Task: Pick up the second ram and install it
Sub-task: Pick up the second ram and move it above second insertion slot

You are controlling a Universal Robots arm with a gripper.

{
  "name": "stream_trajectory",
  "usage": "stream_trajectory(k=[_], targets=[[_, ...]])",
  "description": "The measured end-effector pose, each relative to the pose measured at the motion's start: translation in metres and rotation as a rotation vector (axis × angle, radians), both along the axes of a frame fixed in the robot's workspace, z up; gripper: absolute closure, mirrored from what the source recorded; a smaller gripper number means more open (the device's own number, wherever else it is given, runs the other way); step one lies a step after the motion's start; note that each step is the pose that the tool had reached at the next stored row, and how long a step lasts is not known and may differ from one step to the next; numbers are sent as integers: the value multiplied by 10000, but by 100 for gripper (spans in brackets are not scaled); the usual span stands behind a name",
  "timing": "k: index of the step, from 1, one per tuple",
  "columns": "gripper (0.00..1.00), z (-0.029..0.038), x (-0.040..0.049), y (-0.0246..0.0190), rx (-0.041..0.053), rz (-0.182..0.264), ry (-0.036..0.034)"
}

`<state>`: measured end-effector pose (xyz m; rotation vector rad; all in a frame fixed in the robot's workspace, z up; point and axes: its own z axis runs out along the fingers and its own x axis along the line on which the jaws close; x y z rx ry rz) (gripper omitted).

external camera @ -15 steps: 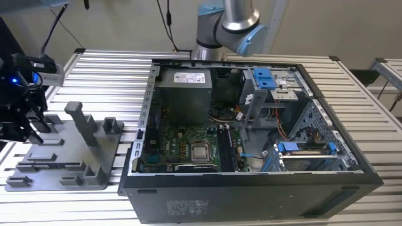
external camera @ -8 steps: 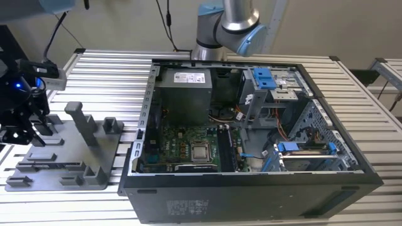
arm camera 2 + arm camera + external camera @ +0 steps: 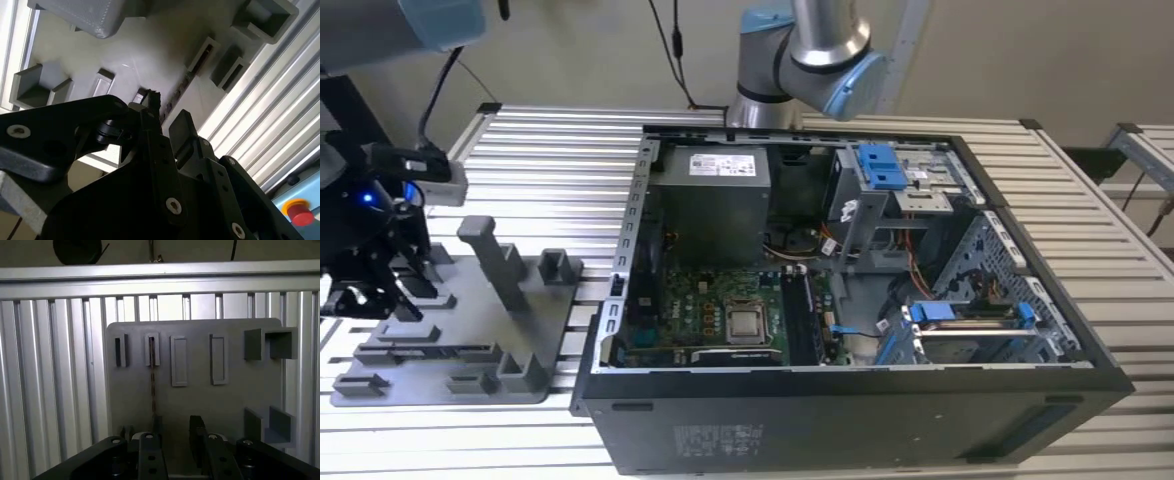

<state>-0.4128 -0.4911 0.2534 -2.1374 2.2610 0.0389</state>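
You've got the arm point(image 3: 807, 45) reaching past the case point(image 3: 854, 425) to the exterior view's left. The gripper point(image 3: 176, 426) points down, low over the tray point(image 3: 230, 400), by the tray edge furthest from the case. Jaws are apart w/ nothing clamped; bare tray shows thru the gap in the first wrist view.

Hard to see: in the exterior view the frame edge cuts the arm btwn its two blue-capped joints. The gripper there is black on black, so its fingers aren't readable. The ram point(image 3: 152, 382) is edge-on in both wrist views, so you only get a thin brown-gold line. Its near end goes behind the gripper body.

Ram pos: standing on edge in the tray. One end sits in the 2nd narrow slot from the corner, in the slot row along the tray edge by the table point(image 3: 50, 390) rail. From there it runs straight across the tray toward the gripper. It lines up w/ one fingertip point(image 3: 156, 421), not w/ the middle of the gap. Touching or not: can't tell.
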Motion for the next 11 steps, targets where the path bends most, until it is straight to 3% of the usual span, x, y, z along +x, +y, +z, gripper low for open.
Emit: stream_trajectory(k=[11], targets=[[64,-195,-16,-91,0,71,-8]])
